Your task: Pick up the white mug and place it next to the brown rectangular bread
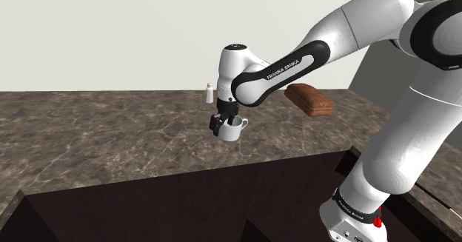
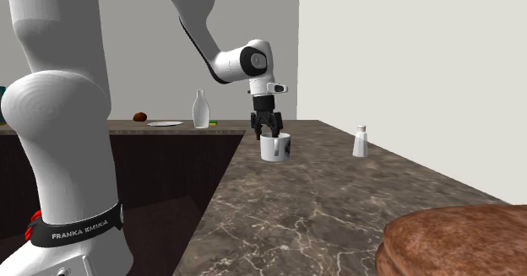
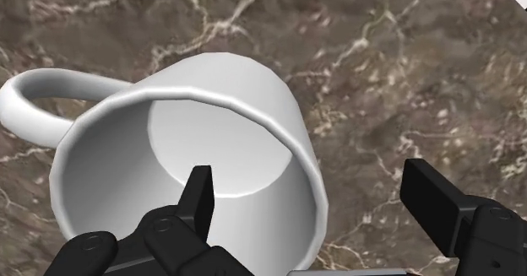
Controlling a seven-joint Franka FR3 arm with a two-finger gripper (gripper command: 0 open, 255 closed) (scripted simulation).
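Observation:
A white mug (image 1: 232, 132) (image 2: 274, 148) (image 3: 211, 122) stands upright on the brown marble counter (image 1: 104, 129), its handle (image 3: 38, 97) pointing away from the fingers. My black gripper (image 1: 221, 123) (image 2: 270, 132) (image 3: 311, 186) is open and lowered over the mug's rim. One finger (image 3: 200, 197) reaches inside the mug and the other (image 3: 435, 200) stands outside, a gap away from the wall. The brown rectangular bread (image 1: 309, 98) (image 2: 460, 240) lies further along the counter, toward the shoulder view's right.
A small white shaker (image 1: 209, 93) (image 2: 361, 142) stands near the back wall just behind the mug. A dark sunken basin (image 1: 185, 203) borders the counter on the stand's side. Across it stand a clear bottle (image 2: 200, 110), a plate (image 2: 165, 123) and a small brown object (image 2: 140, 115).

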